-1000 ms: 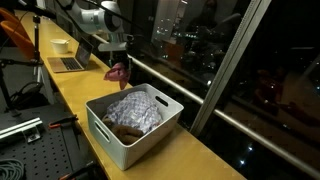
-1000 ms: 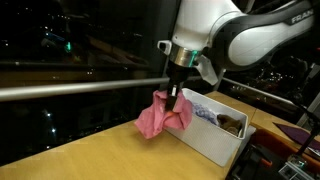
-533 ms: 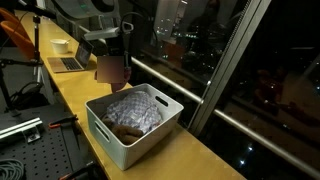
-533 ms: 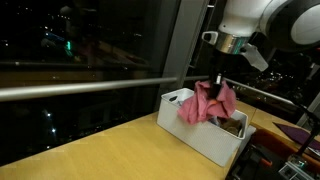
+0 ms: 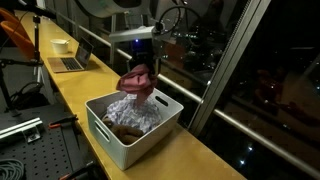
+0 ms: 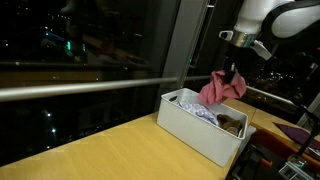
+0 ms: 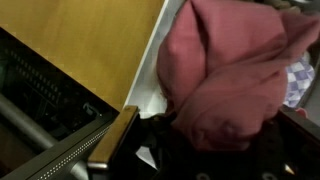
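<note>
**Item 1. Pink cloth**. A bunched, crumpled piece of pink fabric hanging from the jaws. It is off the desk and over the open top of the bin, above the bin's contents. In an exterior view it hangs over the end of the bin nearest the arm. The wrist view shows its folds filling a large part of the picture, partly over the bin's rim. Whether its lowest folds touch the fabric beneath cannot be told.

**Item 2. Jaws.** Closed on the upper part of the pink cloth and pointing down. The fingertips are buried in the fabric. The robot arm reaches in from above.

**Item 3. Bin**. A white rectangular container with an open top, standing on the desk close to the window-side edge. It shows in both exterior views.

**Item 4. Patterned cloth**. Light fabric with a blue-and-white pattern, heaped inside the bin directly under the pink cloth. A corner of it shows in the wrist view.

**Item 5. Brown bundle**. A dark brown thing lying low inside the bin beside the patterned cloth. What it is cannot be told.

**Item 6. Desk**. A long wooden top running along the dark window.

**Item 7. Laptop**. Lies open toward the far end of the desk, well apart from the bin.

**Item 8. Cup**. White, just beyond the laptop.
</note>
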